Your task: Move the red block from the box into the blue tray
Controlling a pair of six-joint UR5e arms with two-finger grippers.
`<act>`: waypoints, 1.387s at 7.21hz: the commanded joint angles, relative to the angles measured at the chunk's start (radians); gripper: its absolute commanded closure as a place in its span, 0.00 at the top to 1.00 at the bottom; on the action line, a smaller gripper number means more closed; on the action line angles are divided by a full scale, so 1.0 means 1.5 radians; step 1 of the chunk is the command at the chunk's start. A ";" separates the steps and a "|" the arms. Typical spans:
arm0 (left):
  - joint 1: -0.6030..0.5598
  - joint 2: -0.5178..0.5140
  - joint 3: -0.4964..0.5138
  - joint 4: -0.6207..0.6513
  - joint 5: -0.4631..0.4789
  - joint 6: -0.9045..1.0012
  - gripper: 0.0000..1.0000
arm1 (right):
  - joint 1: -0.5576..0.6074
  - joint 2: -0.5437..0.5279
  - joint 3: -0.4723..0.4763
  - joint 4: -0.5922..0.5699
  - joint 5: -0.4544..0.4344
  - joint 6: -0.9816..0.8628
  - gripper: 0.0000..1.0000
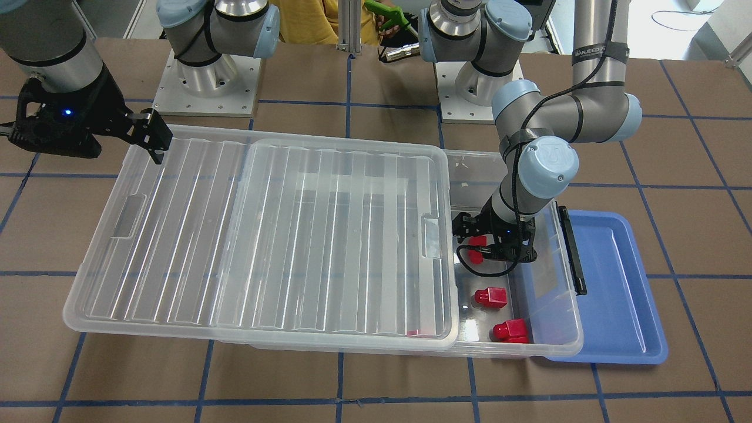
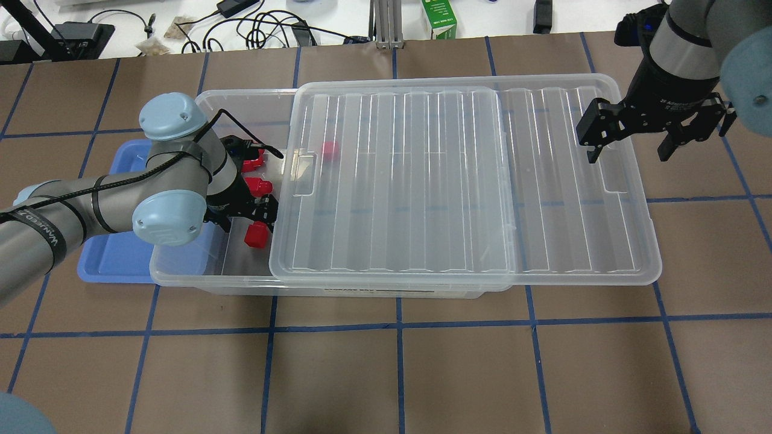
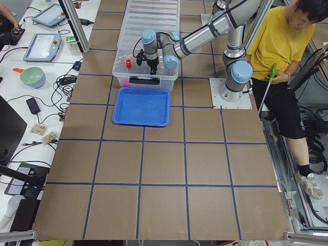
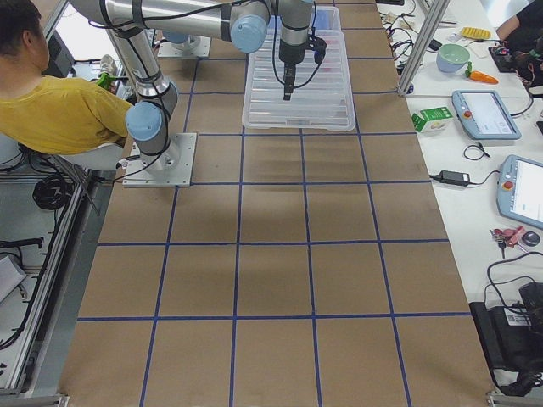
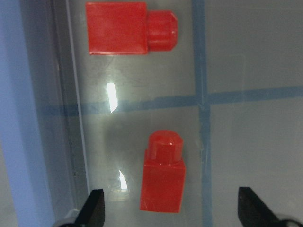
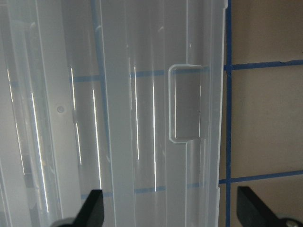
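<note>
The clear box (image 2: 181,272) has its ribbed lid (image 2: 458,181) slid toward my right, which leaves its left end uncovered. Several red blocks lie there. My left gripper (image 5: 173,210) is open inside the box, and its fingertips straddle one red block (image 5: 163,182). That block also shows in the front view (image 1: 477,241). Two more lie farther off (image 1: 490,297) (image 1: 511,331), and one shows under the lid (image 2: 330,149). The blue tray (image 1: 617,294) sits beside the box's open end, with nothing in it. My right gripper (image 2: 629,147) is open and empty above the lid's far end.
The lid's handle recess (image 6: 188,104) lies under my right gripper. A black latch (image 1: 573,249) hangs on the box wall by the tray. The arm bases (image 1: 205,76) stand behind the box. A person in yellow (image 3: 279,51) sits by the robot.
</note>
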 commanded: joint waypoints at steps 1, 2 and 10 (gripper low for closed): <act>0.005 -0.006 -0.016 0.008 0.000 0.000 1.00 | 0.000 -0.001 -0.001 -0.002 0.003 0.000 1.00; 0.005 -0.019 -0.016 0.016 0.000 0.000 1.00 | 0.000 -0.001 -0.001 -0.002 0.001 0.000 1.00; -0.001 0.005 -0.002 0.015 0.007 -0.010 0.00 | -0.002 -0.001 -0.001 -0.001 0.001 0.000 1.00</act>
